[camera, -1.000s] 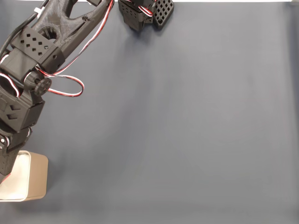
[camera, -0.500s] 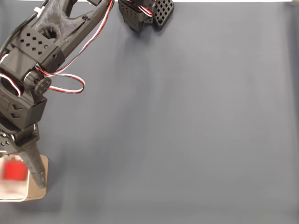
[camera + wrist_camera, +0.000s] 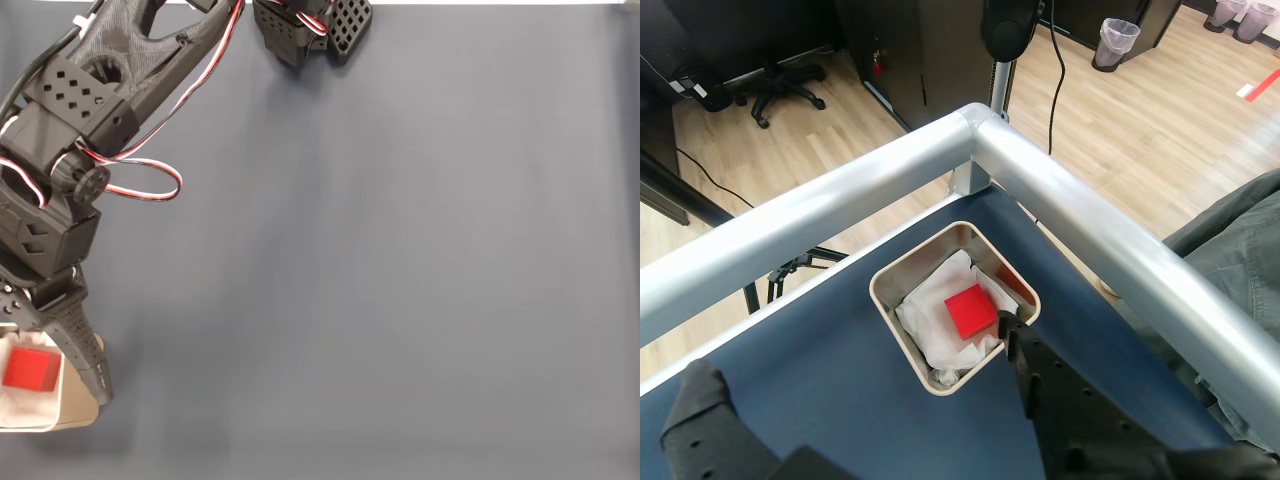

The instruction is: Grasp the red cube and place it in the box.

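The red cube [image 3: 30, 368] lies inside the box [image 3: 82, 412] at the lower left corner of the fixed view. In the wrist view the red cube [image 3: 970, 311] rests on the crumpled white lining of the cream box [image 3: 882, 290], free of both fingers. My gripper [image 3: 48, 382] hangs over the box, open and holding nothing. One black finger [image 3: 85, 355] crosses the box's right wall. In the wrist view the gripper [image 3: 852, 350] straddles the box, with one finger [image 3: 1040, 380] at its right corner and the other at the lower left.
The dark blue tabletop [image 3: 400, 280] stretches to the right of the box. The arm's base [image 3: 310, 30] sits at the top edge. A silver rail [image 3: 1060, 200] frames the table corner just beyond the box. Grey fabric [image 3: 1240, 260] lies past the rail.
The gripper opened over the box and let go of the red cube. The cube dropped in and now lies still on the lining.
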